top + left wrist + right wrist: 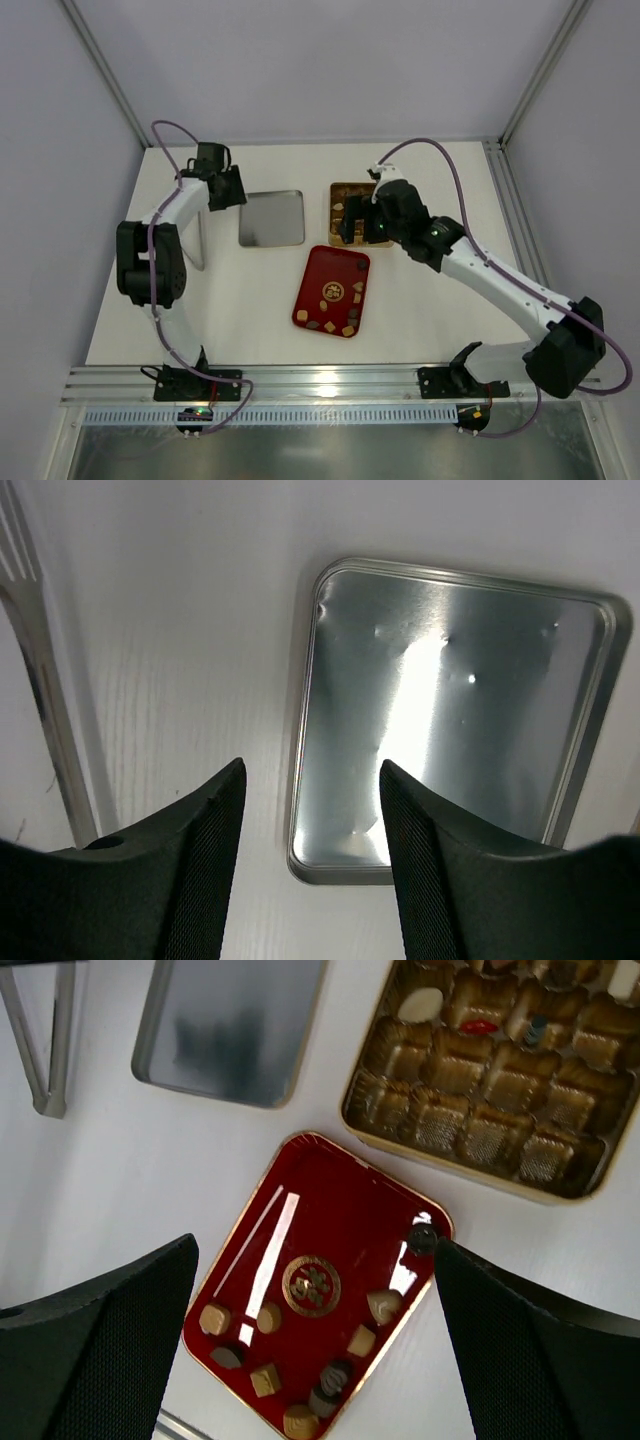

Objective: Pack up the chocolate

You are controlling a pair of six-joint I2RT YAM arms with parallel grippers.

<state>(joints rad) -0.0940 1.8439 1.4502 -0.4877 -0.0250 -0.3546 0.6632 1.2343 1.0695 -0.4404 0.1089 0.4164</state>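
The chocolate (268, 1317) is several small tan, cream and dark pieces lying along the lower and right sides of the red tray (330, 1210), seen mid-table in the top view (335, 265). A few more pieces, such as a cream one (420, 1003), sit in cups of the gold tin (500, 1085). My right gripper (315, 1250) hangs open well above the tray with nothing between its fingers; in the top view it (355, 230) is over the tin's near edge. My left gripper (312, 770) is open and empty above the far-left corner of the silver lid (460, 700).
The silver lid (272, 218) lies left of the gold tin (340, 190). A thin metal utensil (35, 680) lies left of the lid, beside the left arm (195, 240). Frame posts stand at the back corners.
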